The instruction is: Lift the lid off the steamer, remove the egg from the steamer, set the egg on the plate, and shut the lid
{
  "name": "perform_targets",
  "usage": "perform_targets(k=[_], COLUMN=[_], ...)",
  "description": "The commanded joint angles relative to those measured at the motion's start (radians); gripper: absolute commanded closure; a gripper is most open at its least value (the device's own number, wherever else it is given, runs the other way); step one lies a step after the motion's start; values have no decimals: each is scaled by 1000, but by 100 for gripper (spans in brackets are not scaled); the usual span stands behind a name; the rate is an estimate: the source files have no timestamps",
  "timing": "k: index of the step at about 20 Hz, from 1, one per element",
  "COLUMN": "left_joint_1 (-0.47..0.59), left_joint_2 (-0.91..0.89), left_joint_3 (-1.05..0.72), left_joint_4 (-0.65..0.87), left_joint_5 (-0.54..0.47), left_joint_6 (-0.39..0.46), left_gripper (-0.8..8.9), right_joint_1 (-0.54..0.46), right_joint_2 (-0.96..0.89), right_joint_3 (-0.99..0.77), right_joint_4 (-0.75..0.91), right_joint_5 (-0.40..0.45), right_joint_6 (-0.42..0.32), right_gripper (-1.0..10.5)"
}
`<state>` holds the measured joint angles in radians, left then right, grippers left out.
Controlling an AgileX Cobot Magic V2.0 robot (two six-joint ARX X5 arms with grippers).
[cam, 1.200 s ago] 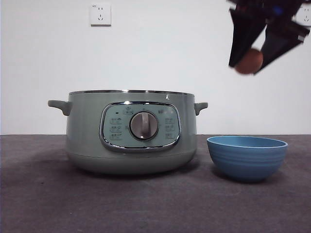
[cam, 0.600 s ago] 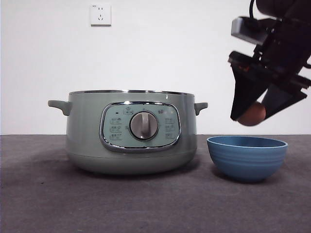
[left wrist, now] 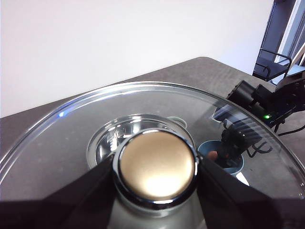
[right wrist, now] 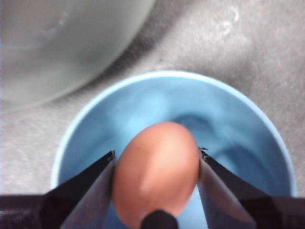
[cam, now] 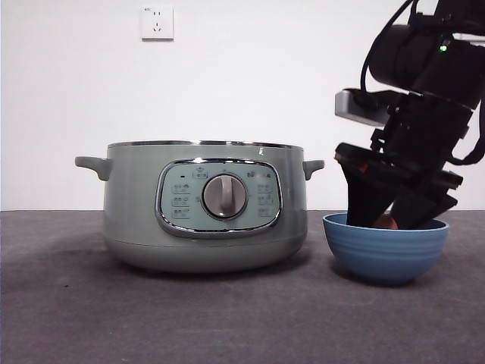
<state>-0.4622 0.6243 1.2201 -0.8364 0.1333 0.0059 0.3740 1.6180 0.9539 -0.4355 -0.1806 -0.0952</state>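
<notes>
The right end effector (cam: pixel 386 220) reaches steeply down into the bowl (cam: pixel 385 254), clenched on the egg (right wrist: pixel 156 171). Beside it stands the open steamer (cam: pixel 204 205). The left end effector (left wrist: pixel 155 167) grips the lid (left wrist: pixel 71 138) by its knob, aloft over the dark bench (cam: pixel 227 318); a white wall lies behind.

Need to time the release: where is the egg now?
The egg sits between the right gripper jaws, lowered inside the bowl, beside the steamer.
</notes>
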Motion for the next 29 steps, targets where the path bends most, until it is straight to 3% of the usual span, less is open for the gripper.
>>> perform_targets(k=[1, 6, 9, 10, 19, 29], left_joint_1=[-1, -1, -1, -1, -1, -3], left_joint_2=[-10, -10, -10, -10, 57, 386], left_joint_3=[11, 11, 11, 11, 11, 11], left_joint_4=[56, 55, 50, 49, 54, 352], left_joint_5=[3, 2, 3, 3, 7, 60], left_joint_6=[-6, -6, -6, -6, -3, 30], left_gripper=[822, 822, 822, 822, 822, 822], right_joint_1=[2, 2, 9, 9, 10, 10], right_joint_2=[29, 42, 42, 42, -48, -660], right_joint_3=[-9, -9, -9, -9, -8, -5], right_joint_4=[10, 13, 0, 0, -1, -98], right_joint_5=[1, -1, 0, 0, -1, 4], right_joint_6=[-11, -11, -10, -10, -9, 58], right_gripper=[963, 915, 578, 539, 536, 536])
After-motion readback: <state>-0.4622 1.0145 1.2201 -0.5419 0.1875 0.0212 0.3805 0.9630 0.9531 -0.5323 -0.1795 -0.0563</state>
